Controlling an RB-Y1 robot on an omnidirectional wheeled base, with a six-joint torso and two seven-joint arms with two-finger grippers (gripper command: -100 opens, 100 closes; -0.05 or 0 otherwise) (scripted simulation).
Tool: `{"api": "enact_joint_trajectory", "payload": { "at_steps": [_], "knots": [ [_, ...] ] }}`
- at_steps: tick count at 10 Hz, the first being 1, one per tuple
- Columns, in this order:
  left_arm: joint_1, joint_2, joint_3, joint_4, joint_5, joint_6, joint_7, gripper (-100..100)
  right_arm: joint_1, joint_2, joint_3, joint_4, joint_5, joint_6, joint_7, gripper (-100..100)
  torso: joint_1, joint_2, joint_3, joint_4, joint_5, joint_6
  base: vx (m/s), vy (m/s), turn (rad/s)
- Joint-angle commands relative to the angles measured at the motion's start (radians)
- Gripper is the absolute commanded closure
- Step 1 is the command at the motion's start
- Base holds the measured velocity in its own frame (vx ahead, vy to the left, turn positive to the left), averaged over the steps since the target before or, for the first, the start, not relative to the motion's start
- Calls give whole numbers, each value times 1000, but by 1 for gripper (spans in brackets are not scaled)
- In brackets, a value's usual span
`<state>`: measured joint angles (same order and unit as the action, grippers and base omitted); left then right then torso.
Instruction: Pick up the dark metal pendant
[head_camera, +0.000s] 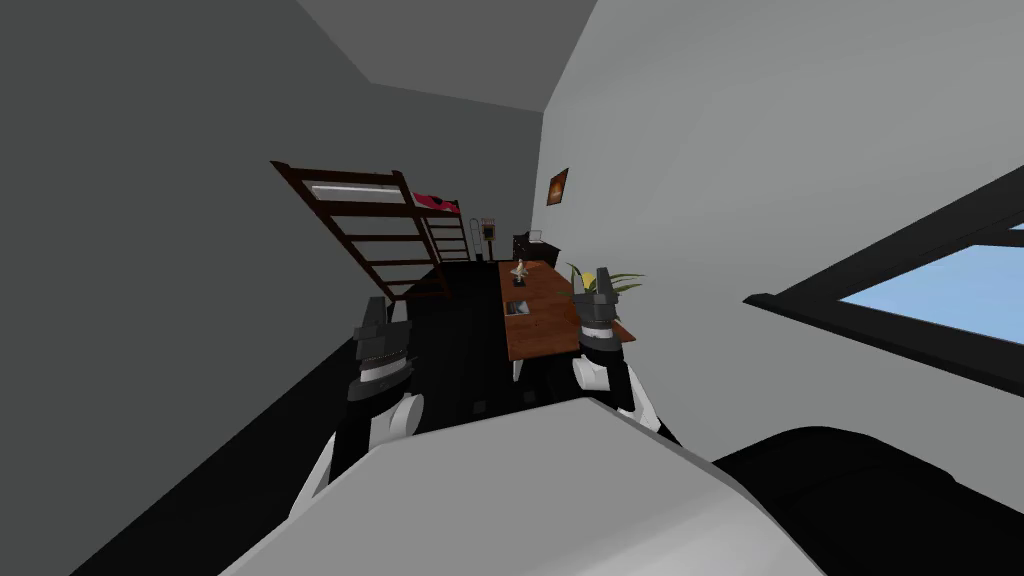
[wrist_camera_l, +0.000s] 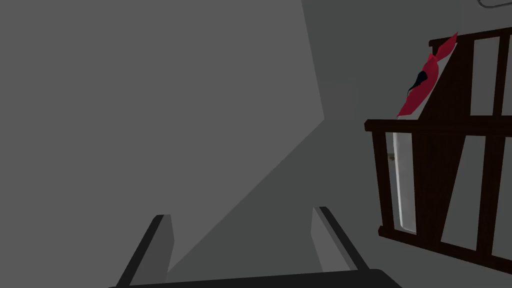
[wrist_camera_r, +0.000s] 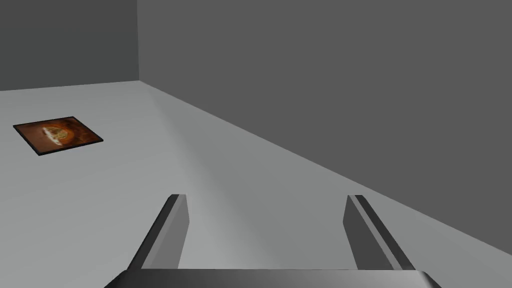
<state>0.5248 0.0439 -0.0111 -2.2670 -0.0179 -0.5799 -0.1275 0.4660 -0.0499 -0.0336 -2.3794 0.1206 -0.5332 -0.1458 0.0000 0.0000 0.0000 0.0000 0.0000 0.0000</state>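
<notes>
You had left gripper (wrist_camera_l: 240, 212) and right gripper (wrist_camera_r: 265, 196) spread open, holding nothing, table (head_camera: 535, 335) ahead, dark speck (head_camera: 517, 283) near the tabletop's middle, too small to tell its direction.

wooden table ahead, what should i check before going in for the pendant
1. Left claw open and empty: ok.
2. Right claw open and empty: ok.
3. Pendant found: cannot tell; a small dark item beside the white figurine on the wooden table may be it.
4. Claws aimed at the table: not ok; both are raised and point above it.
5. Close enough to reach: probably not ok; the dark item lies in the table's far half.
6. Bunk bed on the left stands apart from the table: ok.
</notes>
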Motion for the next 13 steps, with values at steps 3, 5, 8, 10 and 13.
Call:
{"api": "enact_joint_trajectory", "payload": {
  "at_steps": [3, 5, 8, 10, 13],
  "knots": [
    [0, 0, 0, 0, 0, 0, 0, 0, 3, -55, -16, 34, -39, 50, -13, -100, 8, -1, -1, 0, 2, 0, 15, 109, -142],
    [0, 0, 0, 0, 0, 0, 0, 0, 5, -87, -30, 64, -71, 93, -28, -100, 5, -1, -1, 0, 1, 0, 17, 79, -133],
    [0, 0, 0, 0, 0, 0, 0, 0, 4, -144, -56, 127, -135, 177, -60, -100, 8, -2, -1, -1, 2, 0, 27, 135, -186],
    [0, 0, 0, 0, 0, 0, 0, 0, 3, -164, -66, 152, -160, 213, -74, -100, 8, -3, -2, -1, 2, 0, 29, 106, -102],
    [0, 0, 0, 0, 0, 0, 0, 0, -1, -205, -87, 210, -214, 288, -108, -100, 12, -4, -2, -1, 3, 0, 33, 164, -174]
  ]
}}
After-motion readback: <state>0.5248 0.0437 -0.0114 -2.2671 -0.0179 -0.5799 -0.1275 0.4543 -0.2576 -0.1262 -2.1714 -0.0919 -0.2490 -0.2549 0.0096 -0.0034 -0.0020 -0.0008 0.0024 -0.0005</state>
